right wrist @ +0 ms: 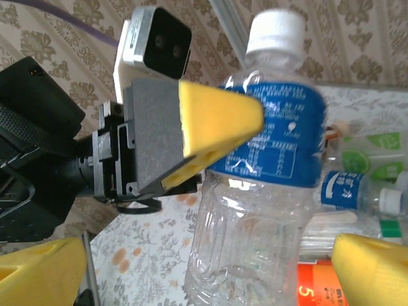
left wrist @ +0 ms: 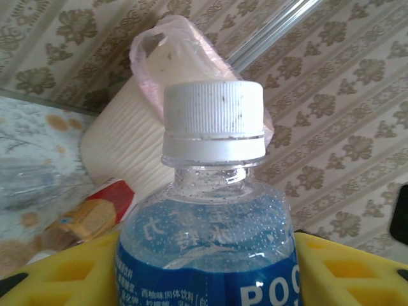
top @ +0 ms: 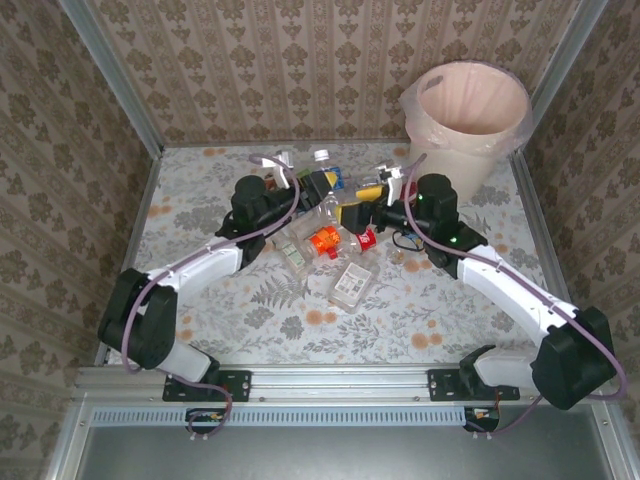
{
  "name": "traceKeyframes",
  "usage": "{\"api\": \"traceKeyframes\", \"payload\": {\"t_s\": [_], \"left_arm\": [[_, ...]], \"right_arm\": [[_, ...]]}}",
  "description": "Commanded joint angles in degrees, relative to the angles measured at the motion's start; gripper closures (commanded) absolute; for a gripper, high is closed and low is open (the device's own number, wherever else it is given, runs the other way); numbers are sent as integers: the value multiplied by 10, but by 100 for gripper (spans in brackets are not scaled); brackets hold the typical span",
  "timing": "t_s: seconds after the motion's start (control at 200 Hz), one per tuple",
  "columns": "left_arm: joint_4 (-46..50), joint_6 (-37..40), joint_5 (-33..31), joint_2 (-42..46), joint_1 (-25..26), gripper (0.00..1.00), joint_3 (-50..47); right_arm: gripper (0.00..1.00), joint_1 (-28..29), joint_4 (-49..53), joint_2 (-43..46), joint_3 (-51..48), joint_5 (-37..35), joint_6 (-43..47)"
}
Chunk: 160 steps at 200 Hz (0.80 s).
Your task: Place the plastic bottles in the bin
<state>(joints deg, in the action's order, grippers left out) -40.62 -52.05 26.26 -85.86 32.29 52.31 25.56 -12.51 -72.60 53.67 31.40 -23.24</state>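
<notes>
The blue-labelled bottle (left wrist: 207, 220) runs off the lower edge (base unseen).

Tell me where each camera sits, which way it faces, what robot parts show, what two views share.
Top external: above and behind the robot, looking down on floral table, left arm, right arm, crushed plastic bottles and round cream-white bin.
Left wrist: on the left arm, facing the bin past the blue-labelled clear plastic bottle clamped in the left gripper.
Right wrist: on the right arm, facing that bottle and the left gripper; open right gripper at bottom corners.
Shared: both wrist views show that bottle.
</notes>
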Motion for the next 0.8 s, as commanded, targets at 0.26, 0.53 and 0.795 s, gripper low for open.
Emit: {"api": "traceKeyframes", "payload": {"t_s": [0.26, 0.53, 0.795], "left_arm": [[-74, -18, 38, -13, 21, 51, 36], [-83, -25, 38, -17, 22, 51, 33], [-80, -23, 34, -17, 23, 50, 28]], "right_arm": [[0, 2, -8, -90, 60, 56, -61], [25, 3, -11, -118, 82, 71, -61], [45, 3, 19, -103, 75, 58, -33]]}}
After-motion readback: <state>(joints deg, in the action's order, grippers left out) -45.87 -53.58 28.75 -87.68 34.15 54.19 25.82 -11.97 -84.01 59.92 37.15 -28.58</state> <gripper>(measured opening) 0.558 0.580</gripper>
